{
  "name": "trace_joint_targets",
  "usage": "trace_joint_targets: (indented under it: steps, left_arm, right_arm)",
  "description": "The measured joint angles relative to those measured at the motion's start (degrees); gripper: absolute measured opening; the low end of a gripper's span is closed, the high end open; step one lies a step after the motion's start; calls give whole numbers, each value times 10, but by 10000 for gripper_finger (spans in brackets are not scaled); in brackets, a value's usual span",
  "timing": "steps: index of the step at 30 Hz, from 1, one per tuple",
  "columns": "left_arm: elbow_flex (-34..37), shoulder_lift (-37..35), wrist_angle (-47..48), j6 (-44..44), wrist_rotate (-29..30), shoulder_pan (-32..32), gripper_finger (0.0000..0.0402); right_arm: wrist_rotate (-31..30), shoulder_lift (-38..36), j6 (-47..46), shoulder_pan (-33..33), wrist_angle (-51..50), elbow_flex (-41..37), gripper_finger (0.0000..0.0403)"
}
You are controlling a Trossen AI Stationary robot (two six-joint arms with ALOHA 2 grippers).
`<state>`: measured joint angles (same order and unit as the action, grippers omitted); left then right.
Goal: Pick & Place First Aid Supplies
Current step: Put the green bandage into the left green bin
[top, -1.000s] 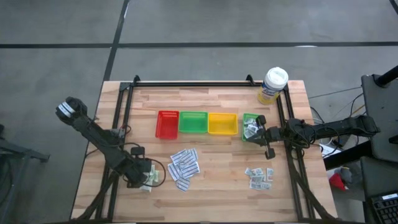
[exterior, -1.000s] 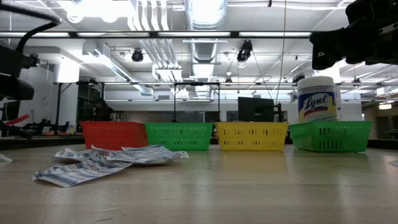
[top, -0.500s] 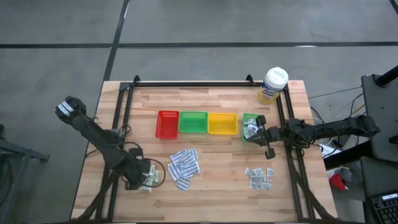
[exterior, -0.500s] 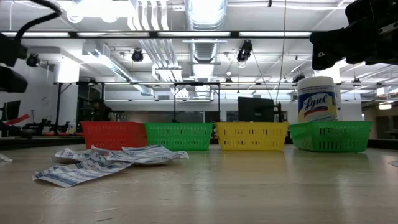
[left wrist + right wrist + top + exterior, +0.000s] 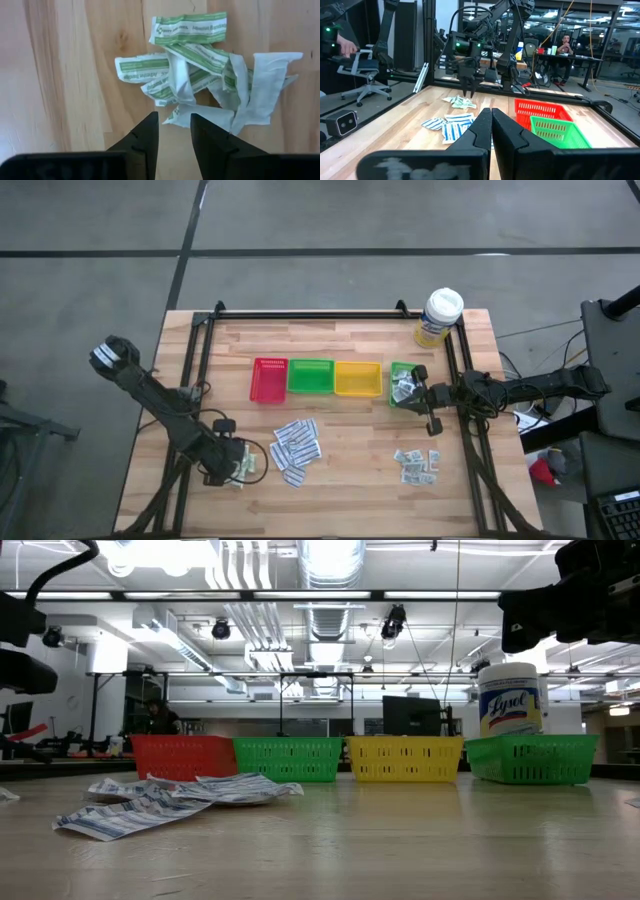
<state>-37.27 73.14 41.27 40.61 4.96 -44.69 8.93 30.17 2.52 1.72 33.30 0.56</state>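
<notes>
Green sachets (image 5: 200, 75) heaped, white strips (image 5: 296, 448) fanned

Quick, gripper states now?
Left gripper: open, empty, over the green sachets.
Right gripper: closed, empty, beside the right green tray.

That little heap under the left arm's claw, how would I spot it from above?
Start at the wooden table and go to its front left corner, left of the blue-printed strips. The heap of green-and-white packets lies there, just beneath the left claw. No other loose pile on the table has green print.
</notes>
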Motion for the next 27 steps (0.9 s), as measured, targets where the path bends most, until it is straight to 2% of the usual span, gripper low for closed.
trace_joint_targets:
  steps: [10, 27]
  left_arm:
    - [5, 0, -14, 2, 10, 0, 108]
    - [55, 0, -59, 17, 10, 0, 108]
  right_arm:
    - [0, 0, -3, 0, 0, 0, 8]
    - [0, 0, -6, 0, 0, 0, 8]
